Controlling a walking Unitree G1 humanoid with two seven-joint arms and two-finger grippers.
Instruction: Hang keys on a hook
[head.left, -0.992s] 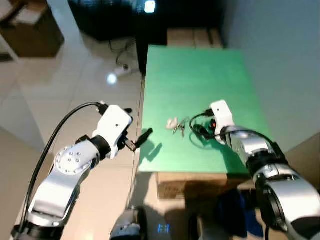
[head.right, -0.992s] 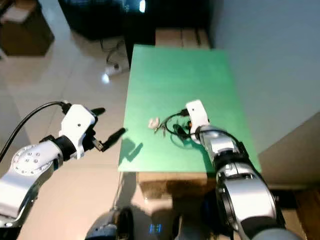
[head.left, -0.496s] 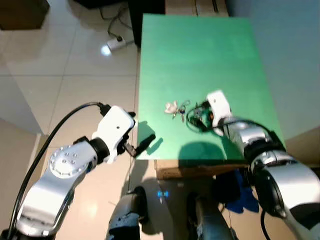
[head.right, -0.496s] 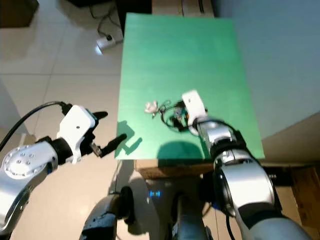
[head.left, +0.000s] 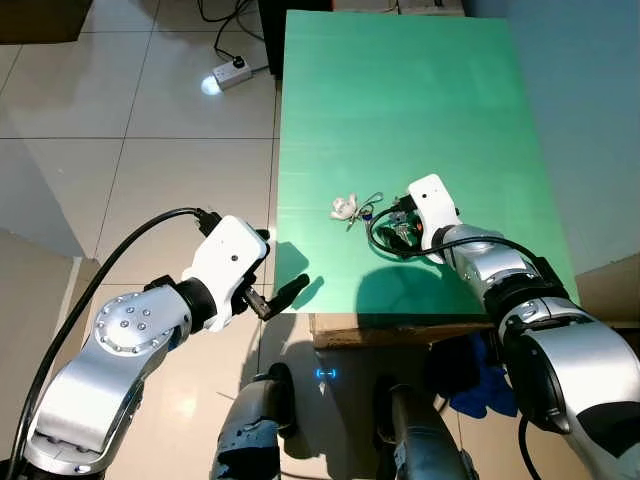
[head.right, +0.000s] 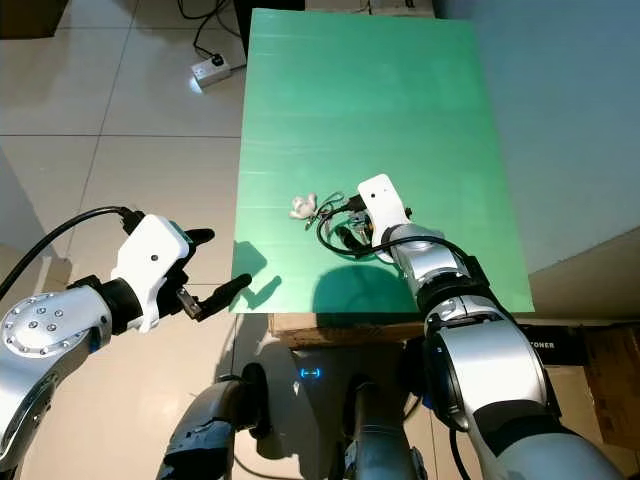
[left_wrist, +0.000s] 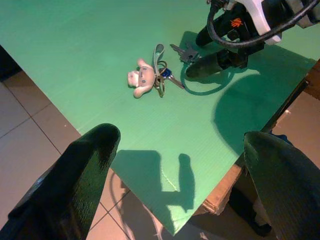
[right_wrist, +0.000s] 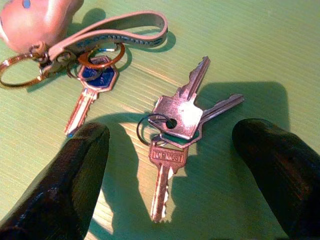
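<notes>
A bunch of keys (head.left: 362, 212) lies on the green table (head.left: 400, 110), joined to a small white plush charm (head.left: 343, 208) and a grey strap (right_wrist: 120, 29). In the right wrist view, three silver keys (right_wrist: 177, 119) on a small ring lie beside a blue-headed key (right_wrist: 95, 82). My right gripper (head.left: 393, 226) is low over the table, open, with its fingers on either side of the silver keys and not touching them. My left gripper (head.left: 277, 263) is open and holds nothing. It hovers off the table's near left corner, over the floor.
A white power strip (head.left: 228, 74) with cables lies on the tiled floor (head.left: 130, 150) to the left. A cardboard box (head.left: 400, 335) sits under the table's front edge. A grey wall (head.left: 590, 120) runs along the table's right side.
The camera has tilted down, so the whole scene has shifted. My right gripper has moved down towards the keys. My left arm has held its pose.
</notes>
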